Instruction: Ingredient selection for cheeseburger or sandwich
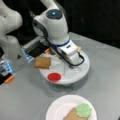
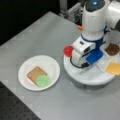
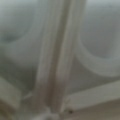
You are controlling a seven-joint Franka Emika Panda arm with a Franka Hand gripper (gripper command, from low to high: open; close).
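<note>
A white paper plate (image 1: 58, 108) (image 2: 48, 63) holds the start of the sandwich: a tan toast square (image 1: 72, 115) (image 2: 34, 74) with a green disc (image 1: 84, 110) (image 2: 43, 80) on its corner. The other ingredients lie on a round white divided tray (image 1: 76, 75) (image 2: 86, 78): a second toast (image 1: 42, 62), a red disc (image 1: 54, 77) (image 2: 68, 50), a yellow cheese square (image 2: 114, 68) and a dark brown patty (image 2: 112, 49). My gripper (image 1: 65, 69) (image 2: 82, 64) points down into the tray's middle, between the red disc and the cheese. The wrist view shows only the tray's white dividers up close.
The arm's base (image 1: 10, 42) stands at a front view's left, with an orange piece (image 1: 9, 79) (image 2: 80, 27) on the grey table beside it. A dark perforated surface (image 2: 15, 110) borders the table at a front view's bottom left.
</note>
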